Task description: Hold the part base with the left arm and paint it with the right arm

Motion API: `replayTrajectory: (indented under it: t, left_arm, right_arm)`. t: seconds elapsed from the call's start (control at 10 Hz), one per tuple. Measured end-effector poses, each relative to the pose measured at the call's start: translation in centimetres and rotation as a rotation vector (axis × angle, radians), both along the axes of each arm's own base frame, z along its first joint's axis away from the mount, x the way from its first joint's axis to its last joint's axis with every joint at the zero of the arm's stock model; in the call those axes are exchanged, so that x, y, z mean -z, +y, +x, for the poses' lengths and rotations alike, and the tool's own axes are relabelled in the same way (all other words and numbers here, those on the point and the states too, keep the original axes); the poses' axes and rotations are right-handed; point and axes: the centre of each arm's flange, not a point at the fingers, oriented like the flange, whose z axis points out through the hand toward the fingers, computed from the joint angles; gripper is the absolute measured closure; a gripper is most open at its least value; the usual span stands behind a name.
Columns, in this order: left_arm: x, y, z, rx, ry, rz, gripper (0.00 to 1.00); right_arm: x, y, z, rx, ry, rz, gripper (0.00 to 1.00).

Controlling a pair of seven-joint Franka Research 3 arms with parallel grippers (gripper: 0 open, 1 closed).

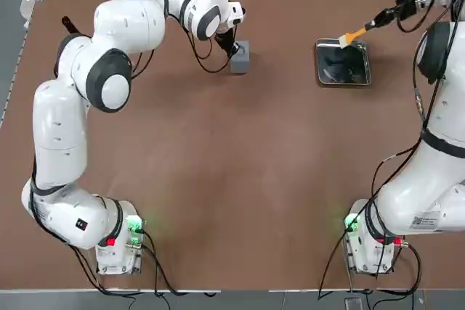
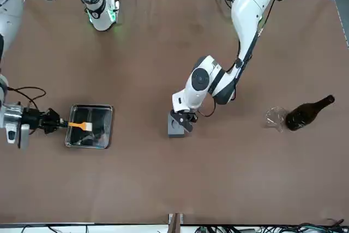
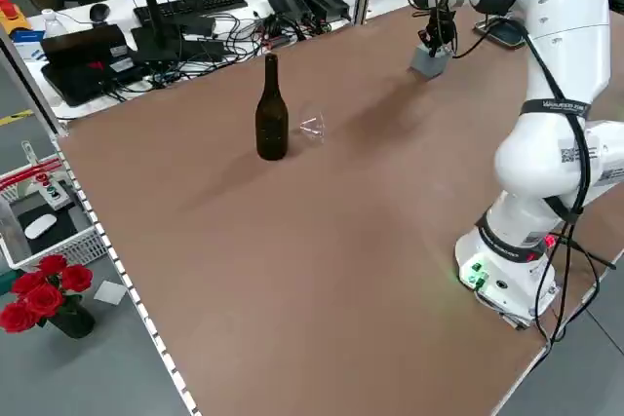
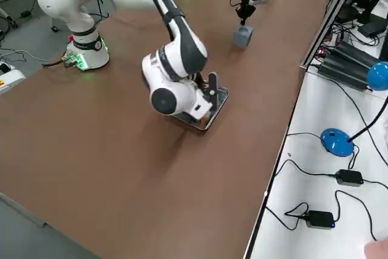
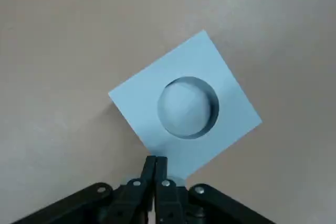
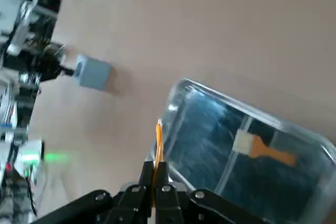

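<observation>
The part base is a small grey block with a round hole in its top, standing on the brown table. My left gripper is shut, and its closed fingertips rest against the block's edge; in the front view the left gripper sits right beside the part base. My right gripper is shut on a brush with an orange handle. Its pale bristles hang over the steel tray. The right wrist view shows the thin orange handle between shut fingers.
A dark bottle and a clear glass stand on the table beyond the left arm's side, the bottle upright. Cables, a keyboard and boxes line the benches past the table's edges. Red flowers sit off the table.
</observation>
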Motion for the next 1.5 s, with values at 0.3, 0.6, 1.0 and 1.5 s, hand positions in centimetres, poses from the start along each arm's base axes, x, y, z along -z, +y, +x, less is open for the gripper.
replayTrajectory:
  t: [0.3,0.6,1.0,1.5]
  left_arm:
    - [0.0,0.0,0.0,0.000,0.000,0.000,0.93]
    - [0.0,0.0,0.0,-0.001,0.000,0.000,0.93]
    - [0.0,0.0,0.0,-0.001,0.000,0.000,0.93]
    - [0.0,0.0,0.1,-0.001,-0.001,0.000,0.93]
  right_arm:
    - [0.5,-3.2,-1.3,0.189,0.178,-0.028,0.96]
    - [6.3,-5.2,-2.7,0.237,0.282,-0.041,0.96]
    - [9.5,-6.3,-1.5,0.179,0.252,-0.083,0.96]
    - [10.4,-6.7,-1.0,0.134,0.206,-0.102,0.93]
